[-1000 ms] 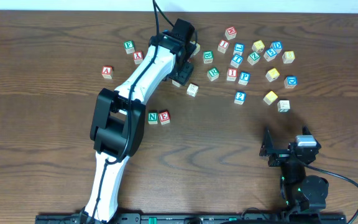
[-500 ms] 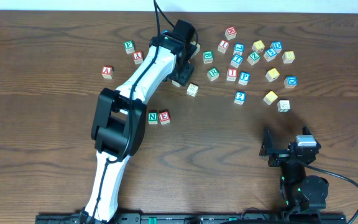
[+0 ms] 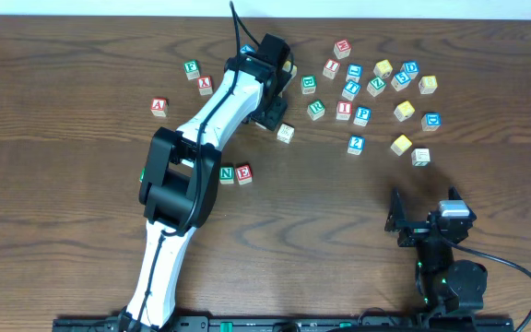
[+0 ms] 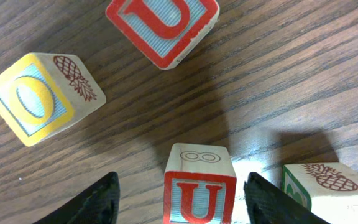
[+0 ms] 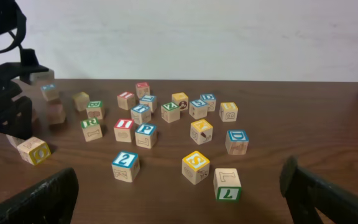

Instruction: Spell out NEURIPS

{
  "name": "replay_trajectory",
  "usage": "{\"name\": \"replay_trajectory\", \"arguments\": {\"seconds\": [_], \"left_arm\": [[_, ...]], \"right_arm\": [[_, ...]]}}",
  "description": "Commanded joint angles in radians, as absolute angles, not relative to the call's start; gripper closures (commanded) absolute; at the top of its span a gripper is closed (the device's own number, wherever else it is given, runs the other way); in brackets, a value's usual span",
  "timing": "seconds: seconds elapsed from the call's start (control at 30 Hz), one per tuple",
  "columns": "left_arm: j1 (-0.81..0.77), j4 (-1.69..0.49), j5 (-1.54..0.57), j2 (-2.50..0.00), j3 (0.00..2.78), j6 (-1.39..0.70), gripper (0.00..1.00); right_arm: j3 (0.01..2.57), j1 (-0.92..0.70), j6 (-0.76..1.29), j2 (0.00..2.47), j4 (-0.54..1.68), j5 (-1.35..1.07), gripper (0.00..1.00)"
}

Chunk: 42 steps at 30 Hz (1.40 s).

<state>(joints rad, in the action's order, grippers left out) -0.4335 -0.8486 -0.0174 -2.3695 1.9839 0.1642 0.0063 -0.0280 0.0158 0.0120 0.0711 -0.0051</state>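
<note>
A red-lettered U cube (image 4: 197,186) stands upright between the jaws of my left gripper (image 4: 182,182). The jaws are open, with a gap on each side of it. In the overhead view the left gripper (image 3: 270,92) sits among the cubes at the back. The N cube (image 3: 227,172) and E cube (image 3: 244,172) stand side by side near the table's middle. The R cube (image 3: 316,109), I cube (image 3: 343,109) and P cube (image 3: 362,115) lie in the scattered group. The yellow S cube (image 5: 196,166) is in front of my right gripper (image 5: 179,199), which is open and holds nothing.
A second U cube (image 4: 163,25), a yellow O cube (image 4: 36,96) and a green-edged cube (image 4: 319,186) surround the left gripper closely. Several other lettered cubes lie scattered at the back right (image 3: 404,83), and an A cube and two others at the back left.
The left arm has shifted very slightly. No cube has moved, and the right arm is still.
</note>
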Motion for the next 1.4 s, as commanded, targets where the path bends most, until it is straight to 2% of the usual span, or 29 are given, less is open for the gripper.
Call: {"name": "replay_trajectory", "arguments": {"seconds": [0.0,0.73,1.37], "left_arm": [[-0.435,-0.847,-0.019,-2.376,2.002,0.172,0.4],[-0.443,-0.85,-0.064,-2.378,2.001,0.171,0.39],[-0.443,-0.855,-0.064,-2.379,2.001,0.172,0.54]], "right_arm": [[0.006,-0.02,0.029,0.007,0.076,-0.007,0.01],[0.006,-0.02,0.029,0.007,0.076,-0.007,0.01],[0.006,-0.02,0.029,0.007,0.076,-0.006,0.01]]}}
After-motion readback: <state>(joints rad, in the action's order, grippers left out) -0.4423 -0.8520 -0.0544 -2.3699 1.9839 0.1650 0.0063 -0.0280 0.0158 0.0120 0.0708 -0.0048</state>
